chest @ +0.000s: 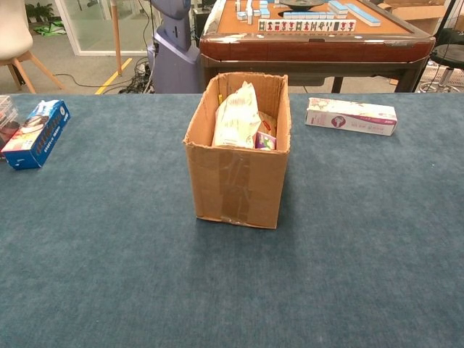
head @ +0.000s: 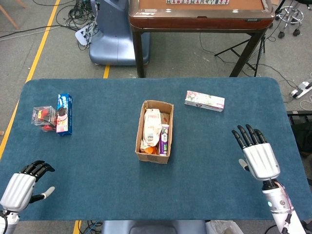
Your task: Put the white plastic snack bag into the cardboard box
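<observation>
The white plastic snack bag [head: 152, 123] [chest: 236, 117] stands upright inside the open cardboard box [head: 154, 132] [chest: 238, 174] at the table's middle, beside other small packets. My right hand [head: 257, 155] hovers over the table's right side in the head view, fingers spread and empty, well clear of the box. My left hand [head: 23, 184] sits at the near left corner, fingers partly curled, holding nothing. Neither hand shows in the chest view.
A long pink-and-white carton [head: 204, 101] [chest: 351, 116] lies behind and right of the box. A blue snack box [head: 64, 114] [chest: 36, 133] and a clear container [head: 43, 117] sit at the left. A wooden table [head: 200, 14] stands beyond the far edge.
</observation>
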Robot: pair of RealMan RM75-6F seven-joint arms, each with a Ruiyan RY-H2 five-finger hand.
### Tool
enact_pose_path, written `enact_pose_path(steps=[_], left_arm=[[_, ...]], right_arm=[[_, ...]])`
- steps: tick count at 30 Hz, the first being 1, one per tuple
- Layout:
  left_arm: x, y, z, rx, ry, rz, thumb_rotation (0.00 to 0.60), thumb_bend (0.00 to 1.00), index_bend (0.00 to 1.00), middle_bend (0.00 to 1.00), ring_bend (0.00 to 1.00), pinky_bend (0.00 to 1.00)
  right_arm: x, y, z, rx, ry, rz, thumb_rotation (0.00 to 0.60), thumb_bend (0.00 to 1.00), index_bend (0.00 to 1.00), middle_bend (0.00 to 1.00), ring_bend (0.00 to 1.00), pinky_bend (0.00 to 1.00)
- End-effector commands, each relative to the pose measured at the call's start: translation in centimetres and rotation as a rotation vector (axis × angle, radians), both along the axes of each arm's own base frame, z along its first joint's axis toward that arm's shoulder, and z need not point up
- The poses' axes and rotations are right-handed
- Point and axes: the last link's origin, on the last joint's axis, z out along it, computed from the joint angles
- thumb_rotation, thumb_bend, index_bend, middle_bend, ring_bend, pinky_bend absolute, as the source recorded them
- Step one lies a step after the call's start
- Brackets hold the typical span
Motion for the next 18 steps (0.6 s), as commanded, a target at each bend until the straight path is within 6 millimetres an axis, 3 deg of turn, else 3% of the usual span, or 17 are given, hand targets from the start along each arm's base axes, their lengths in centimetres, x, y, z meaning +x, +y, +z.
enact_pose_path(steps=[1,9,18], left_arm=[[0.0,0.0,-0.2,0.002,-0.003,-0.009,0.6,0.13,0.39,0.37,0.24,0.37],[-0.4,0.4,-0.7,-0.004,0.011,0.014,0.6,0.13,0.39,0.37,0.24,0.37],[-0.5,0.8,-1.6,-0.046,0.023,0.029,0.6,0.13,0.39,0.37,0.24,0.37]], right_arm=[[-2.5,2.1,0.0,-0.037,-0.101,-0.012,0.6,0.0,0.16,0.12,0.07,0.21],[-6.0,3.8,0.3,-0.063,-0.173,-0.071,0.6,0.0,0.16,0.12,0.07,0.21],[-6.5,3.4,1.2,-0.066,-0.2,-0.073,0.6,0.0,0.17,0.12,0.07,0.21]])
